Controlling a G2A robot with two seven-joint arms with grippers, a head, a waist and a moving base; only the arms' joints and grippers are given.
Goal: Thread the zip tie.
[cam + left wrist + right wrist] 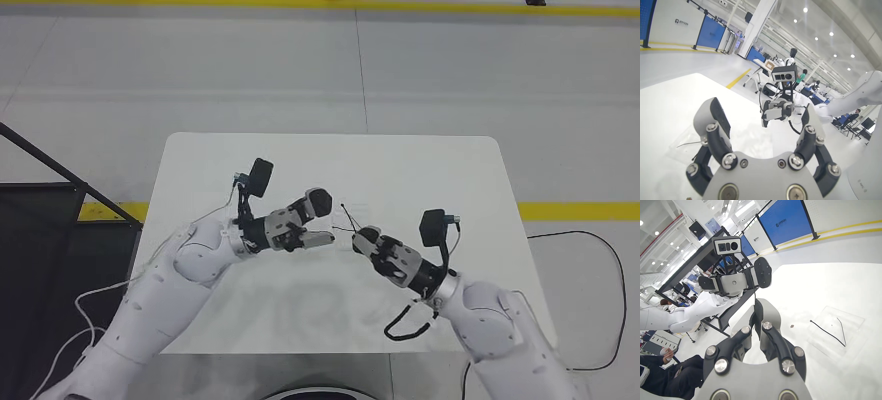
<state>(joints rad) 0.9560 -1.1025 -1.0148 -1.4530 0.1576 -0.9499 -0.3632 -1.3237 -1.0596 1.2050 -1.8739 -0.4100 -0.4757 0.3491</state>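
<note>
Tie [754, 294]: we see it pinched in the closed right gripper [755, 311] above the table's [430, 170] middle, free end raised toward the left gripper [320, 221], which is spread wide, we judge, to receive it. Second tie [829, 334]: flat on a clear sheet [851, 321].

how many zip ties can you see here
2. One zip tie is pinched in the shut right gripper. The other zip tie lies bent on a clear plastic sheet on the table. Others may be hidden.
</note>
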